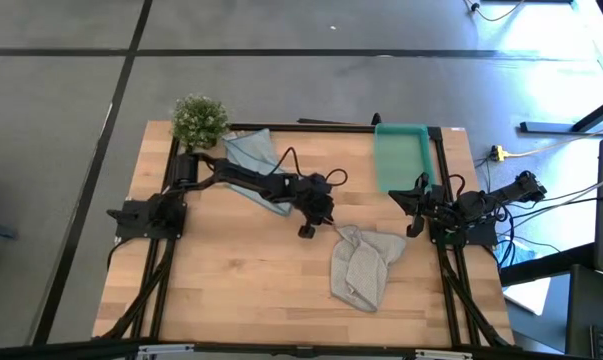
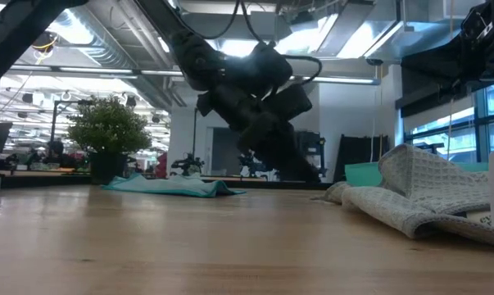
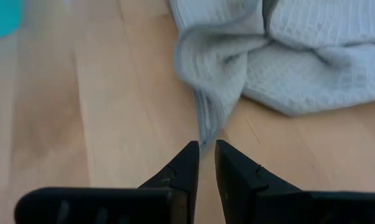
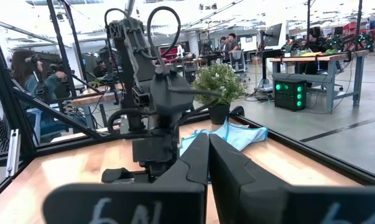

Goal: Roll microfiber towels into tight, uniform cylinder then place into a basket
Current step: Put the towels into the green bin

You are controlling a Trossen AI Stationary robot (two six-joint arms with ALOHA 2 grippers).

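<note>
The pale grey towel [image 1: 364, 264] lies crumpled on the table right of centre; it also shows in the low view [image 2: 419, 197]. My left gripper [image 1: 309, 231] is at its left corner, fingers almost together on it [image 3: 206, 146]. The light blue towel [image 1: 249, 152] lies at the far left, partly under my left arm. The teal basket [image 1: 401, 155] stands at the far right. My right gripper [image 1: 413, 212] is shut and empty above the table, near the basket's near end [image 4: 208, 146]. My left gripper pinches the grey towel's pointed corner [image 3: 204, 138] between its two fingers, only at their free ends. The fingers come slanting down from the table's left. The corner is drawn out into a narrow fold; the rest of the towel lies bunched on the table.
A small bushy green plant [image 1: 199, 118] stands at the far left corner beside the blue towel. A black frame [image 1: 301, 127] runs along the table's far edge and sides. Bare wood lies near the front, left of the grey towel.
</note>
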